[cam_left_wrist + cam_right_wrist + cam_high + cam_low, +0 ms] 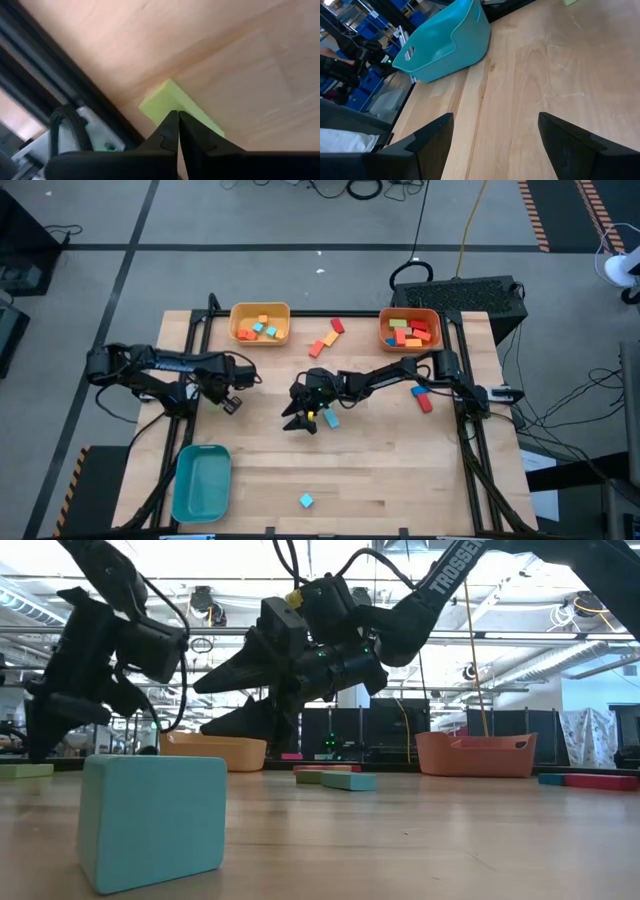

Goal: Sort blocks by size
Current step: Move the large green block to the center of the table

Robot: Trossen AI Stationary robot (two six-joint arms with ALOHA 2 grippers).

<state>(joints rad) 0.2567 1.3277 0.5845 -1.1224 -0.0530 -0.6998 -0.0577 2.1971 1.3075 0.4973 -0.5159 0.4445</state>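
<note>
Hovering wide-jawed right gripper point(303, 418) above bare table, left gripper point(229, 402) closed

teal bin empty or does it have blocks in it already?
Empty. From above, the teal bin at the table's near-left corner shows only bare teal floor. The right wrist view sees its outer wall and part of the inside.

Left wrist view: green block point(172, 102) partly hidden behind left tool's point(178, 131) pinched tips, so can't tell if touching. High view: blocks in yellow bin point(260, 325) and orange bin point(410, 330) too small to size up; blue bits beside right tool point(308, 418) half covered by arm. Low view: light blue cube point(152, 822) clear; teal bin point(442, 42) cut off by right wrist view's edge.
</note>
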